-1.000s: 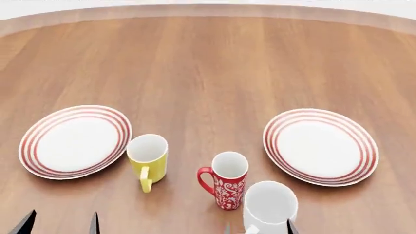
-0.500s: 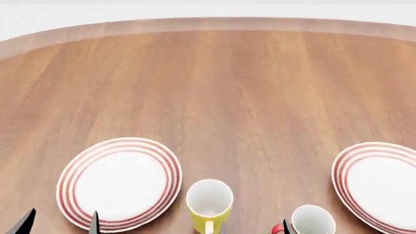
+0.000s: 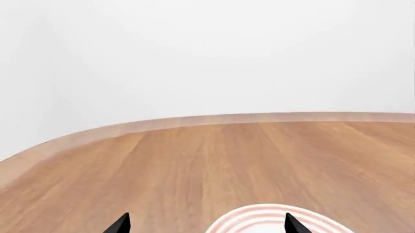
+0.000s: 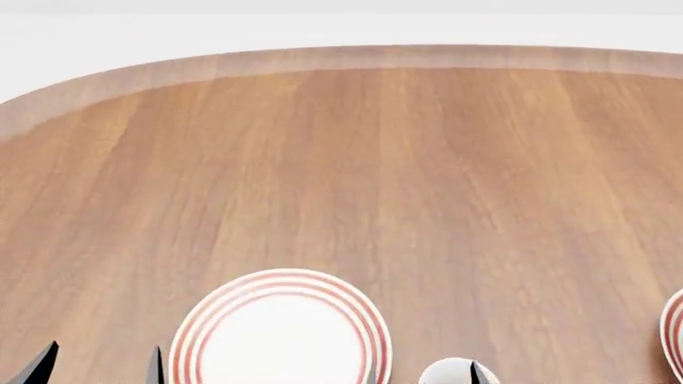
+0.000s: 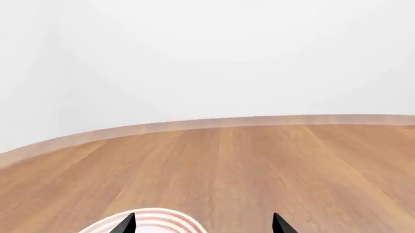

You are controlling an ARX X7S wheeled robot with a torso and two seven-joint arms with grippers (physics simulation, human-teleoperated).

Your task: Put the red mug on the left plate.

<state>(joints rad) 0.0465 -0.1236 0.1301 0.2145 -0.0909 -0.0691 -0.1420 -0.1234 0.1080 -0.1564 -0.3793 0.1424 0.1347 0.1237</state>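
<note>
On the wooden table (image 4: 353, 160), the left plate (image 4: 280, 334) lies at about 6 o'clock in the head view, slightly toward 7, its near edge cut off by the picture's lower border. At about 5 o'clock a rounded white rim of a mug (image 4: 449, 373) peeks in just beside the plate's right side; too little of it shows to tell which mug it is. The red mug cannot be made out in any view. A sliver of the second plate (image 4: 676, 336) shows at about 4 o'clock, well apart from the left plate.

The left gripper (image 4: 101, 364) appears only as two dark fingertips at 7 o'clock, set wide apart with nothing between them. In its wrist view the left gripper (image 3: 204, 225) hangs over the table with a ringed plate's far edge (image 3: 272, 219) showing between the tips.

The right gripper (image 5: 202, 224) likewise stands wide and holds nothing, a plate rim (image 5: 152, 219) showing beside one fingertip (image 5: 127, 224).
</note>
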